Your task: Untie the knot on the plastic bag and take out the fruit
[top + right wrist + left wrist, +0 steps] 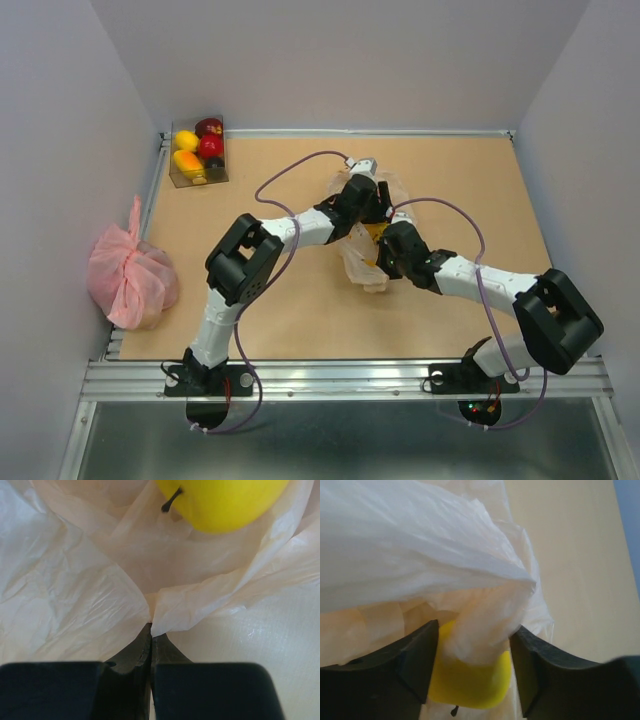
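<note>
The pale peach plastic bag [362, 262] lies crumpled mid-table between both grippers. No knot shows on it in any view. My left gripper [366, 205] reaches into the bag from the far side. In the left wrist view its jaws [475, 655] are open on either side of a round yellow fruit [470, 680], with a fold of bag film [480, 630] draped between them. My right gripper [385, 252] is shut on a pinch of bag film [150, 622] at the near side. The same yellow fruit [225, 502] with its dark stem lies just beyond that pinch.
A clear box [197, 152] at the far left corner holds red and yellow-orange fruit. A pink crinkled bag [130, 275] sits off the table's left edge. Purple cables loop over both arms. Grey walls stand close on three sides.
</note>
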Action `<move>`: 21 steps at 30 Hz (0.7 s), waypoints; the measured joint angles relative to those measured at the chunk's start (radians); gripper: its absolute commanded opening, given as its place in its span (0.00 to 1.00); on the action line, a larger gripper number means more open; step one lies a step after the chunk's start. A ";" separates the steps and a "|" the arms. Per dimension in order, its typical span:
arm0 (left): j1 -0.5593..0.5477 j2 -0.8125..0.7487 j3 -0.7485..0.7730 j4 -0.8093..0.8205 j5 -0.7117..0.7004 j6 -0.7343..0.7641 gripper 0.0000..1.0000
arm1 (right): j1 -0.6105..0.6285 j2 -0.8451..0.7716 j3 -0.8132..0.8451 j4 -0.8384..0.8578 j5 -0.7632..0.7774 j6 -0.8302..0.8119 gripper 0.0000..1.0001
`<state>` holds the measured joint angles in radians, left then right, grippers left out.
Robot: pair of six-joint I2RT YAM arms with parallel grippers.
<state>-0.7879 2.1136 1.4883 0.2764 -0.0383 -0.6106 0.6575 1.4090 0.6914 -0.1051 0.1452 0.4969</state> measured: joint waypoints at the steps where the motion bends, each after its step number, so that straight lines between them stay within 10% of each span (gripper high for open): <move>1: -0.003 0.000 0.000 -0.009 -0.001 0.003 0.77 | 0.000 0.000 0.000 0.000 0.000 0.001 0.01; 21: -0.037 -0.058 -0.101 -0.103 -0.115 0.245 0.99 | 0.003 -0.013 -0.002 0.000 0.018 0.020 0.00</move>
<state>-0.8253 2.0552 1.3869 0.1738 -0.1535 -0.3660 0.6605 1.3956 0.6899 -0.1055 0.1631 0.5167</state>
